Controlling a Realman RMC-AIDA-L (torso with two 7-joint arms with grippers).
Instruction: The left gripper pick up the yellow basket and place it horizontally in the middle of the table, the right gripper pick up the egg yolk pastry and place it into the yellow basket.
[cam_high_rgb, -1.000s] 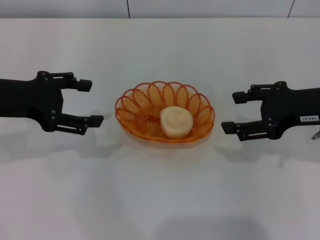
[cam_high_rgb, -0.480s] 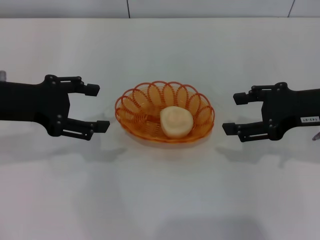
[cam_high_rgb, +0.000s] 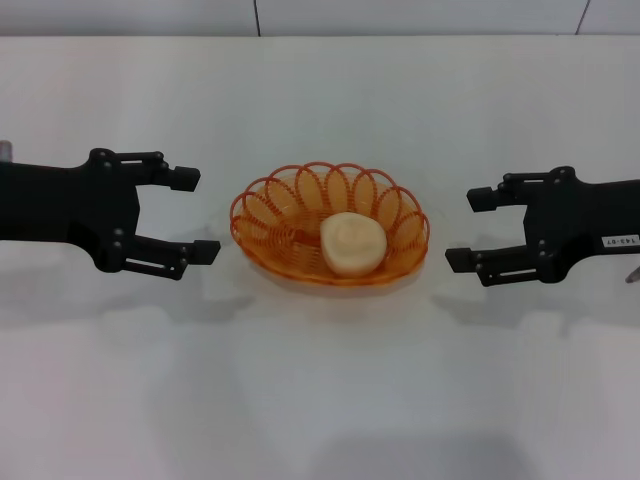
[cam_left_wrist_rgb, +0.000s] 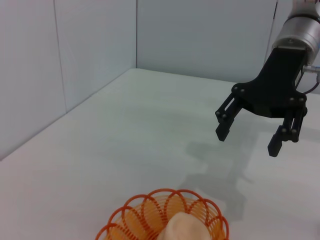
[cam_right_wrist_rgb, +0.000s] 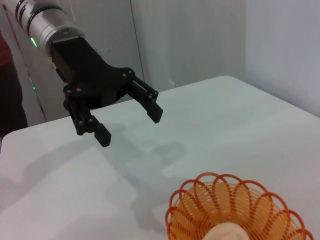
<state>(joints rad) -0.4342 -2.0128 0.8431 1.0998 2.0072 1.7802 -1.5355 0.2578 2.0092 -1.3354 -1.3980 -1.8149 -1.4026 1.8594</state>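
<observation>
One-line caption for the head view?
Pastry sits in the basket; open left gripper and right gripper flank it.

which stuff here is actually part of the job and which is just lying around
Part of the job:
- orange basket, mid-table
- egg yolk pastry, lying inside the basket
- left gripper, open, to the basket's left
- right gripper, open, to the basket's right
- table

Lying about:
- nothing loose visible; only grey wall panels behind
</observation>
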